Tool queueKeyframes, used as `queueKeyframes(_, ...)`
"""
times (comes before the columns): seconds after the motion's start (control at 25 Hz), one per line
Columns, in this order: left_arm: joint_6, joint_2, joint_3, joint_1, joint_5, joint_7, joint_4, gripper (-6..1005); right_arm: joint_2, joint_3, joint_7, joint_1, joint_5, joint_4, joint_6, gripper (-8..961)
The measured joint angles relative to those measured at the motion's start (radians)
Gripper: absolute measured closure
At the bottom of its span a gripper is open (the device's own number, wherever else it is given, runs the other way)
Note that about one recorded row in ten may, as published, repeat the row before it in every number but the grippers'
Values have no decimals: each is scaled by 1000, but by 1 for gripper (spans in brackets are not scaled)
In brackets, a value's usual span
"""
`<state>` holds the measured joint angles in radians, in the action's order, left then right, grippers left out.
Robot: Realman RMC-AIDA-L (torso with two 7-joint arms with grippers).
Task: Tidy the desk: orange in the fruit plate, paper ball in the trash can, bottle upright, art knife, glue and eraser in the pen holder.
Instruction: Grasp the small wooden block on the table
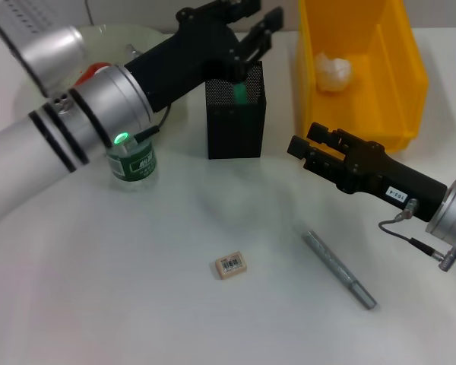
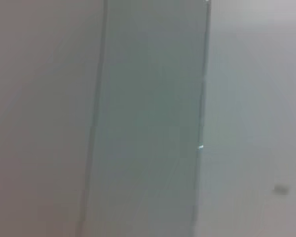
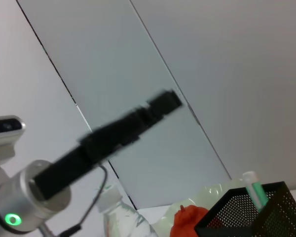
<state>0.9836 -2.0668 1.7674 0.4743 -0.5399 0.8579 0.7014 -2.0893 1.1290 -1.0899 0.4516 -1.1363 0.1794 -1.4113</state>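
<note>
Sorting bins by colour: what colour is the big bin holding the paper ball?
Bright yellow plastic bin, clearest in the head view.

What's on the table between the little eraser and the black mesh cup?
Nothing. In the head view, the stretch of white table from the eraser up to the pen holder is bare.

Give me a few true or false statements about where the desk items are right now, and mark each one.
1. The paper ball lies inside the trash can. True.
2. The eraser is in the pen holder. False: it lies on the desk, in front of the holder.
3. The bottle stands upright. True.
4. The left tool hovers over the trash can. False: it is above the pen holder.
5. The orange sits by the fruit plate. True.
</note>
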Motion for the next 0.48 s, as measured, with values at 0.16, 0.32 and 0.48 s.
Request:
queueKeyframes(0.16,115,22,-24,-103,-186,200,180,588,1,0,0,-2,0,0,-4,288)
queueKeyframes(0.32,235,41,-105,-228,-379,397,390,538,1,0,1,-4,0,-1,-4,288)
queueKeyframes(0.48,284,45,-195,-303,-562,559,548,481,2,0,1,-2,2,-2,-4,288)
